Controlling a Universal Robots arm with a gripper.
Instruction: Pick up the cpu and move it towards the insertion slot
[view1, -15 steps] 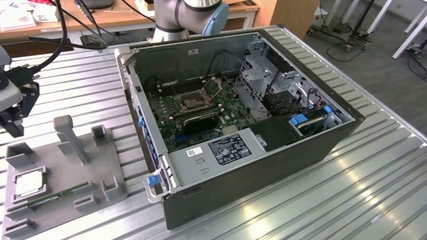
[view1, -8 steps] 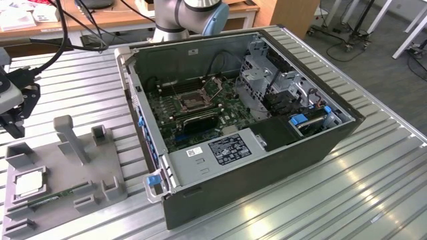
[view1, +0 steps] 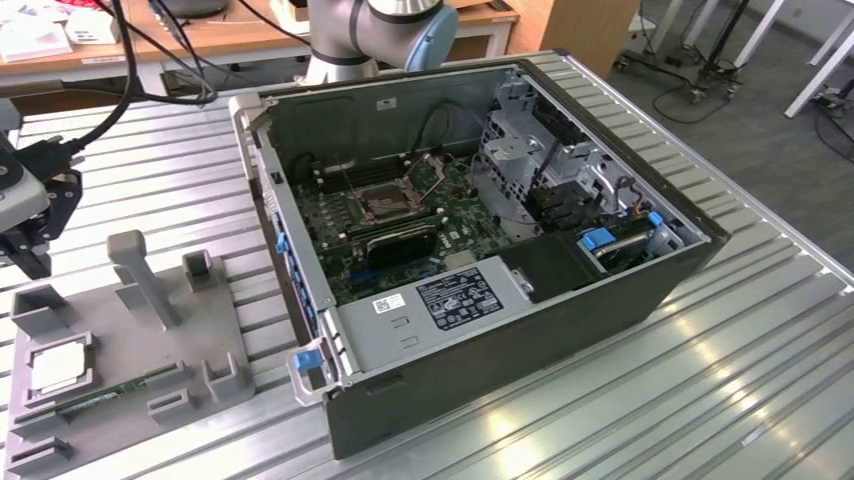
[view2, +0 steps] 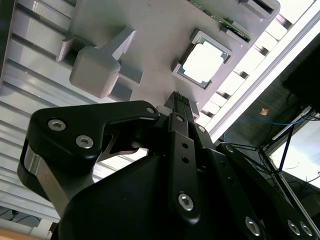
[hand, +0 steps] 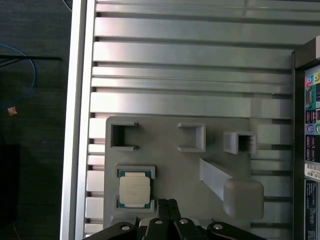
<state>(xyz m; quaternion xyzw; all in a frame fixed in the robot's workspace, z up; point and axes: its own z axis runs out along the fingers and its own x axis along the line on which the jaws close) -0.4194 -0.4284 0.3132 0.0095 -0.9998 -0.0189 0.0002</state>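
Observation:
The cpu (view1: 56, 368) lies flat in a square recess of the grey tray (view1: 134, 345) at the exterior view's left, silvery face up. My gripper (view1: 27, 262) hangs above the tray's far end, a short way from the chip, fingers together and holding nothing. In both wrist views the cpu (hand: 134, 189) (view2: 205, 62) sits just off the closed fingertips (hand: 167, 203) (view2: 179, 98), apart from them. The insertion slot (view1: 387, 205), a silver-framed socket with a dark centre, sits on the green motherboard inside the open computer case.
The open computer case (view1: 534, 360) takes up the middle of the ribbed metal table (view1: 160, 170). The tray carries a tall grey post (view1: 140, 275), small blocks and a green memory stick (view1: 107, 393). Black cables (view1: 127, 70) hang at the back left.

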